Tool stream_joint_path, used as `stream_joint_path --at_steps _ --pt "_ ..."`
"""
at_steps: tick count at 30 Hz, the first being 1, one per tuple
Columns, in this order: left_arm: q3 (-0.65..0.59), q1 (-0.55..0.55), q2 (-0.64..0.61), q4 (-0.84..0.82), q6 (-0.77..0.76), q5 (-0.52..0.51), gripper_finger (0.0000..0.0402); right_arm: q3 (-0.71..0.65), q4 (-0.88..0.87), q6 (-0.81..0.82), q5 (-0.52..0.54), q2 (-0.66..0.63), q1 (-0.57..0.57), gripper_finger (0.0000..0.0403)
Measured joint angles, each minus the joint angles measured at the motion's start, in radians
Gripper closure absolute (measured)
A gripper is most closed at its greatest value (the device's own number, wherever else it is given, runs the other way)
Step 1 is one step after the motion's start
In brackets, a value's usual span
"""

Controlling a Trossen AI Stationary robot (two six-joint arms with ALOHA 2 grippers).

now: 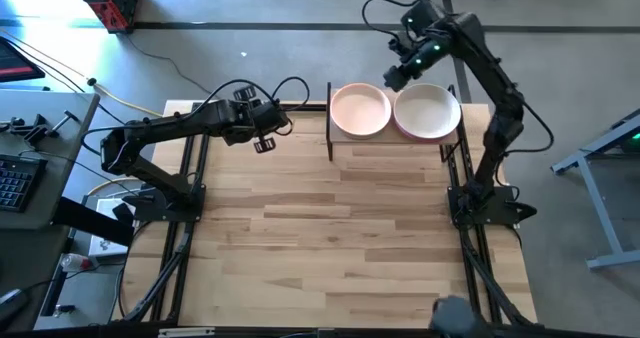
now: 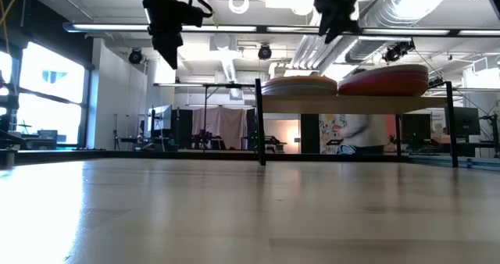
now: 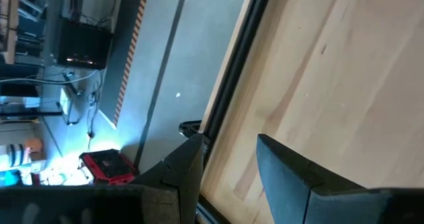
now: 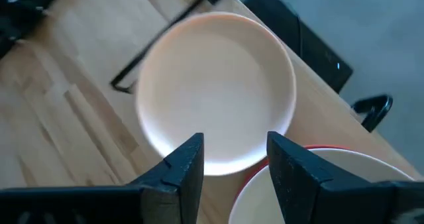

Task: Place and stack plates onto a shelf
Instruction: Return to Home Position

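- And there they are: every plate in view sits on the shelf [image 1: 390,146], upper centre of the high view, in two piles side by side.
- The left stack [image 1: 360,110] is topped by a peach-pink plate. The right stack [image 1: 428,112] is topped by a cream one, with a magenta rim peeking out beneath.
- From the low view both piles look several plates deep, though I can't count the layers.
- Not one plate shows on the counter [image 1: 330,238], so the stacking looks finished. I'd say all that's left is for the arms to go to rest.
- The right hand [image 1: 398,75] hovers above the shelf, just up and left of the right stack. Its arm reaches up from the right edge of the counter, fingers parted and holding nothing.
- The left hand [image 1: 265,141] hangs over the counter just left of the shelf. Its arm stretches in from the left, fingers spread and empty.
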Motion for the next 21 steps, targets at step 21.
stream_joint_path --at_steps 21 --pt "0.0 0.006 0.0 0.093 0.374 0.024 0.0271 -0.925 0.736 0.152 -0.005 -0.591 0.328 0.0261"
